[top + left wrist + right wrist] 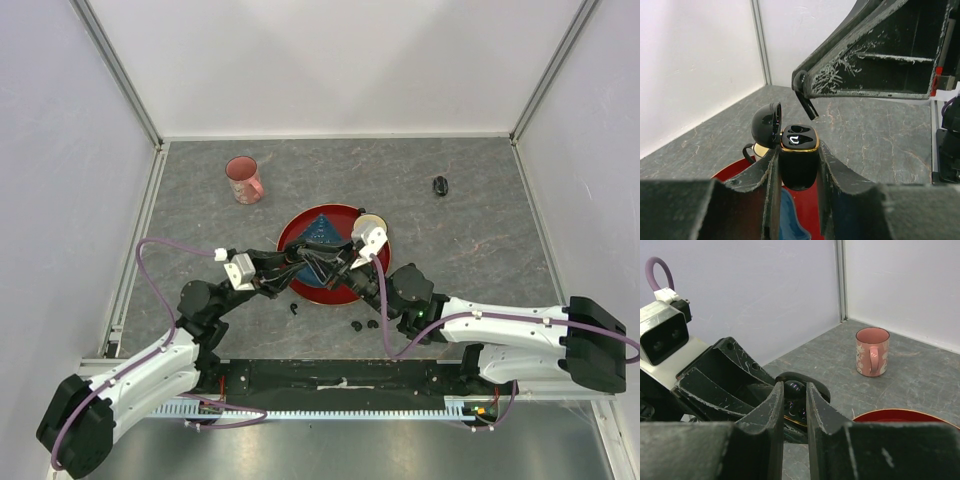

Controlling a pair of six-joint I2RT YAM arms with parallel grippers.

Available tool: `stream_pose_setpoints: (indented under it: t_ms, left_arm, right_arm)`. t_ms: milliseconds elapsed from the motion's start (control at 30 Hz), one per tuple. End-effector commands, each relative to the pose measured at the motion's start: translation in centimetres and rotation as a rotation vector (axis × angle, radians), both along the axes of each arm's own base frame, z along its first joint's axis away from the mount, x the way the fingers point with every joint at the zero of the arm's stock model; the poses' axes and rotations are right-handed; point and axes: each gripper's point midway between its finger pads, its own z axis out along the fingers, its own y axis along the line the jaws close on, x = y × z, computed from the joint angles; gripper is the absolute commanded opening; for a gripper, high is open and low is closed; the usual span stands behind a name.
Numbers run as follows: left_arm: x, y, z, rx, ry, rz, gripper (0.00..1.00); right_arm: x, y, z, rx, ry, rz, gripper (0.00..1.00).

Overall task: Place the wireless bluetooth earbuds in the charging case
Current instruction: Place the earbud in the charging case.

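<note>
Left fingers (842, 187) clamped on open charging case (798, 162); right fingers (870, 75) pinch earbud (806, 104) just above case.

I count 4 earbuds. 3 lie on the table on the near side of the red plate (292, 232): 1 earbud (293, 308) off its near-left rim, then an earbud (357, 326) and another earbud (372, 324) side by side off its near-right rim. The 4th earbud (805, 101) sits at the tip of my right claw (793, 390), above the plate.

There are 2 charging cases. 1 open charging case (798, 165) is in my left claw (798, 152) above the plate. The other charging case (440, 185) is on the table, well off to the plate's far right.

There is 1 plate and 1 pink cup (243, 180), far-left of it. 1 blue piece (320, 228) lies on the plate. 1 pale round thing (374, 218) that I can't identify sits at the plate's far-right rim. I have 2 claws.
</note>
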Motion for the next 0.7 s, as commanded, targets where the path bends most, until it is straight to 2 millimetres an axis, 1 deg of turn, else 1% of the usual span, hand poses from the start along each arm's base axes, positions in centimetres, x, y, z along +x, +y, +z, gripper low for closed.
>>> stream_pose_setpoints:
  t_ms: [0,267,433,667]
  left_arm:
    - [-0.9,0.1,3.4,-0.061,-0.091,-0.023,0.02]
    - [-1.4,0.1,3.9,-0.073,-0.096,-0.042,0.02]
    - [-1.5,0.2,3.7,-0.071,-0.094,-0.043,0.02]
    - [-1.6,0.3,3.8,-0.075,-0.096,-0.042,0.02]
  right_arm:
    - [-0.3,0.5,2.5,0.056,-0.043,0.020,0.00]
    - [0.3,0.6,1.2,0.012,-0.040,-0.010,0.00]
    - [0.8,0.1,1.0,-0.004,-0.055,-0.045,0.00]
    - [1.0,0.3,0.3,-0.035,-0.067,-0.057,0.00]
